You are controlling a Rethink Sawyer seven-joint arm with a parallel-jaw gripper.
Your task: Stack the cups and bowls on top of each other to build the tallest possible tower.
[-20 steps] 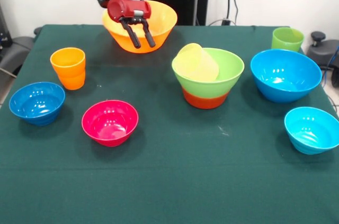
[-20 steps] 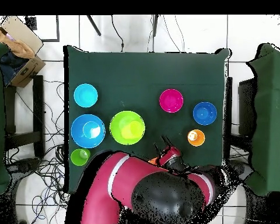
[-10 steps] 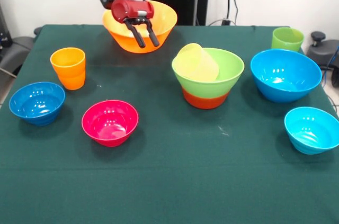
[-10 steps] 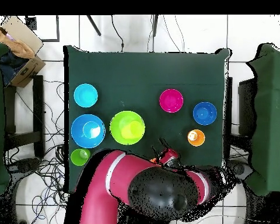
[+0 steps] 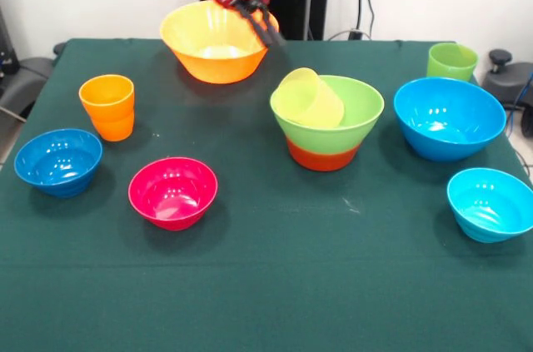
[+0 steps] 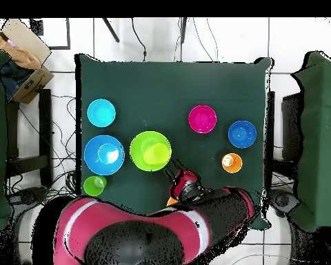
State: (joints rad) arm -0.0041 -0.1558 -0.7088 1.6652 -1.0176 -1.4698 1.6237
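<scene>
**Tower at centre, gripper at the upper bowl**

At centre right of your front view stands the tower (image 5: 326, 123): light green bowl (image 5: 350, 111) nested in the orange-red bowl (image 5: 321, 156), pale yellow cup (image 5: 310, 98) tilted inside. At upper centre, the gripper (image 5: 265, 32) hangs by the big yellow-orange bowl (image 5: 212, 40); whether its fingers are apart or together you cannot tell.

Red-and-black arm raised, its gripper (image 5: 265, 27) tilted sideways, state unclear.
</scene>
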